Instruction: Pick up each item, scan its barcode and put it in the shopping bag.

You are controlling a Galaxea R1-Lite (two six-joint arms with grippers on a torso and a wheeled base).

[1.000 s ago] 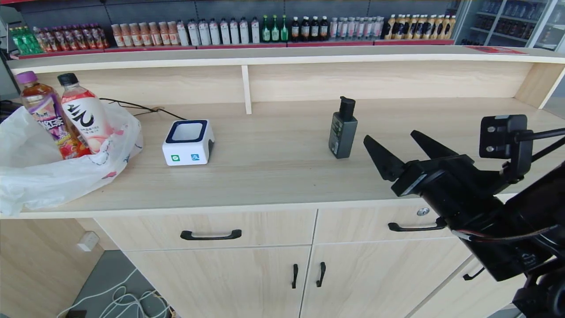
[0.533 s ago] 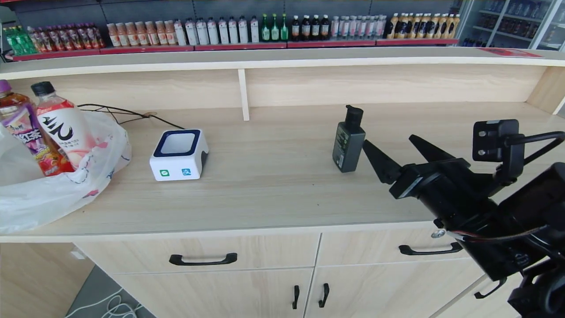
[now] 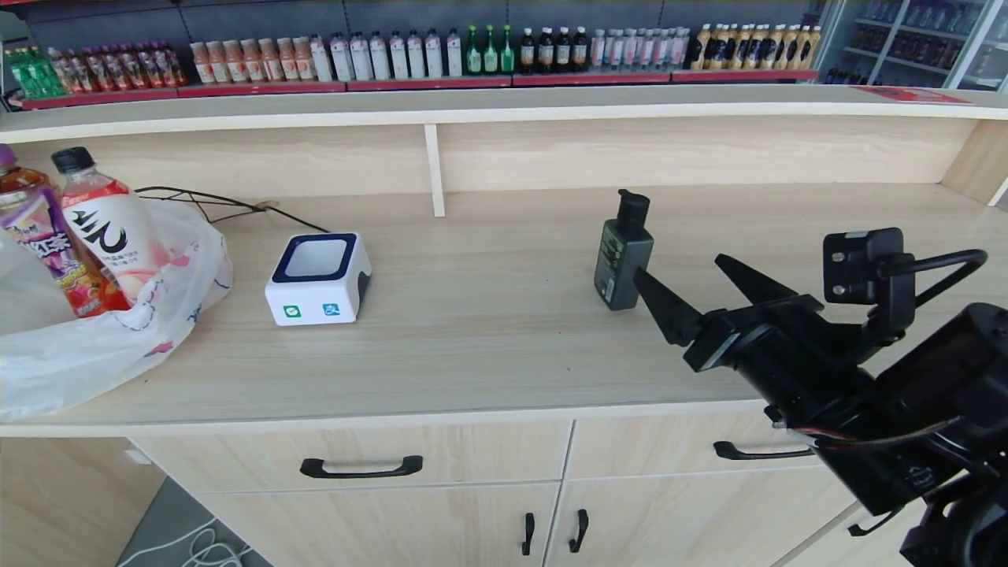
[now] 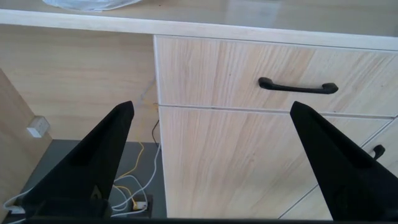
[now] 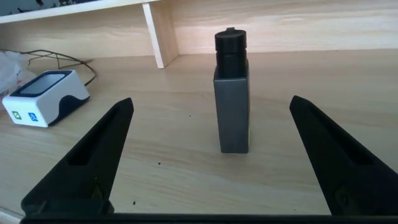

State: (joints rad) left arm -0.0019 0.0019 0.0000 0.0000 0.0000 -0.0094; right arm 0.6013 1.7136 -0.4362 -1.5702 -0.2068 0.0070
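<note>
A dark grey bottle with a black cap stands upright on the wooden counter, right of centre. My right gripper is open just to its right, one fingertip close beside the middle of the bottle's body. In the right wrist view the grey bottle stands ahead between the spread fingers. The white scanner box with a dark-rimmed top sits left of centre, seen too as the scanner. A translucent shopping bag at the far left holds two drink bottles. My left gripper is open below the counter, facing a drawer.
A black cable runs from behind the bag toward the scanner. A raised back ledge with a vertical divider borders the counter's far side. Drawers with black handles lie under the counter front. Shelves of bottles stand behind.
The head camera shifted over the first half second. My right gripper has advanced toward the grey bottle, its tip now beside the middle of the bottle's body. The bottle, scanner and bag stay put.
</note>
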